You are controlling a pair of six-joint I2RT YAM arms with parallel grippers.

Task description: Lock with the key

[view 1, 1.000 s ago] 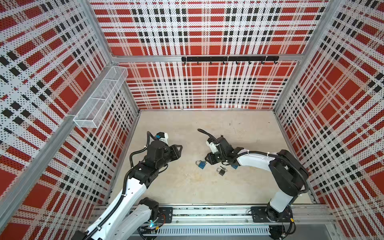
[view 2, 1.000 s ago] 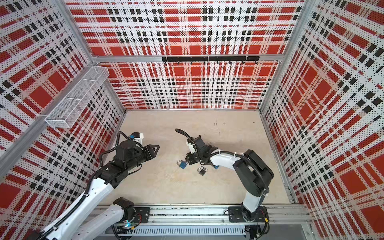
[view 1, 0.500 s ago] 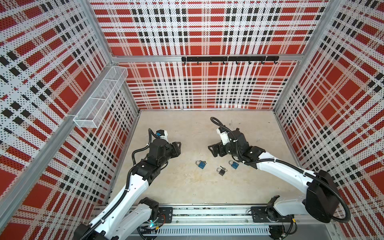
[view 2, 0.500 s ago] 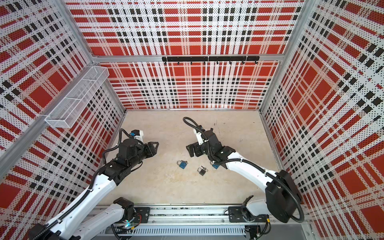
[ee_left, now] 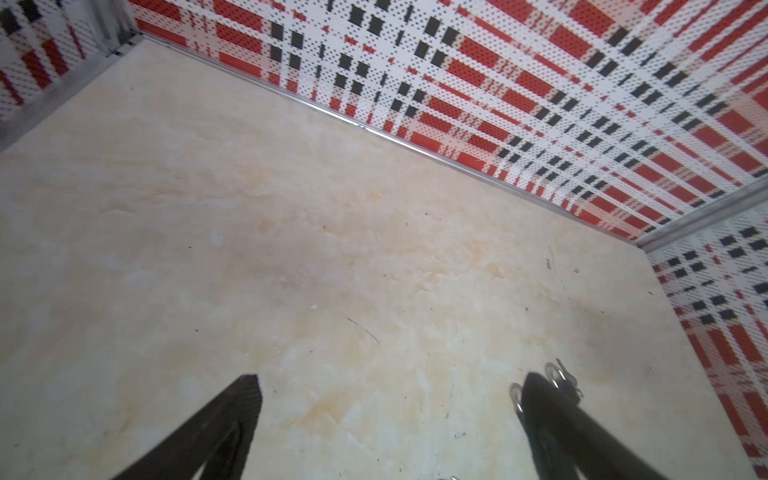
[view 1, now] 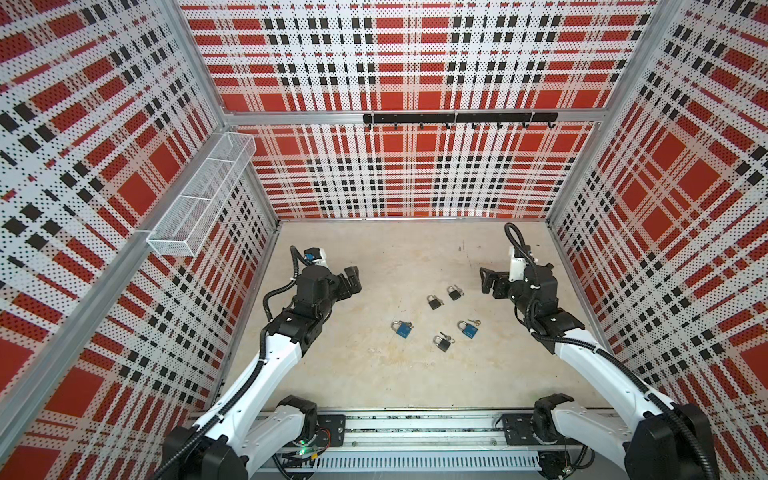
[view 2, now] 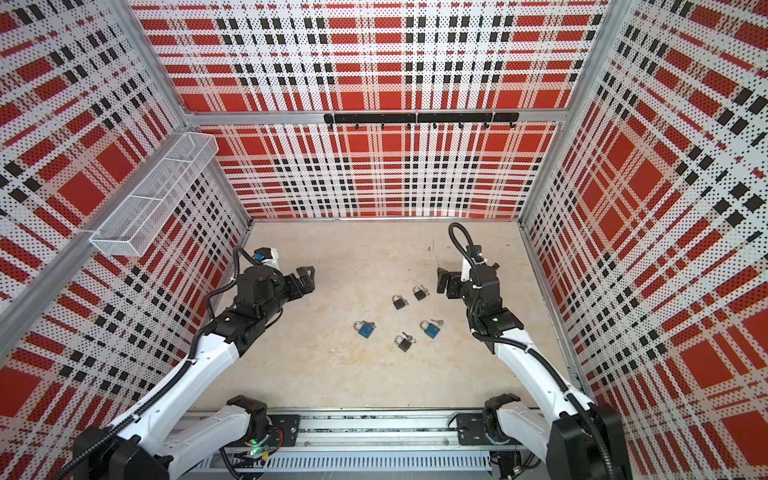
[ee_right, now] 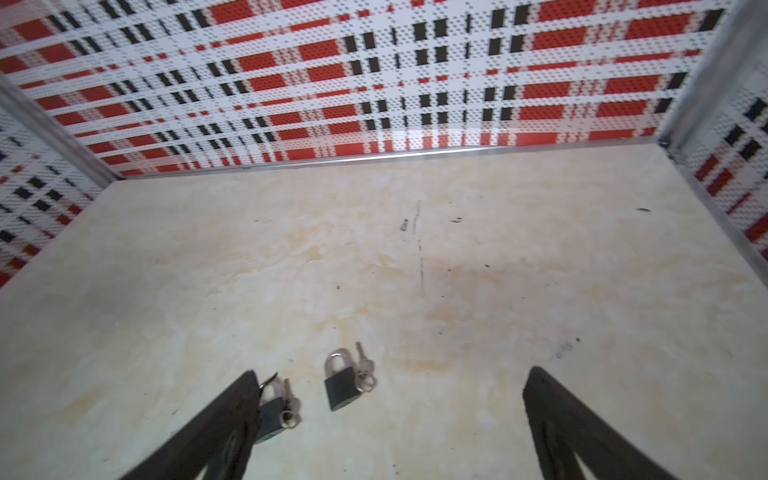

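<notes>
Left gripper (view 1: 354,279) & right gripper (view 1: 486,282) both wide open, empty; black padlock (view 1: 455,293) just off right's tips looks hard, slick, hefty, so I'd pinch its flat body.

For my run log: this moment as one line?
left gripper: open, empty | right gripper: open, empty | two blue padlocks, three dark padlocks: on beige table

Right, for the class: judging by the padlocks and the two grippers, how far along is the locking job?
Looks done: one black padlock has its shackle seated, keys lying beside it. In hand: nothing; the left gripper and right gripper are open and empty, flanking all five on the table. Left: unclear; the blue padlocks and other black ones are too small to tell locked from open.
</notes>
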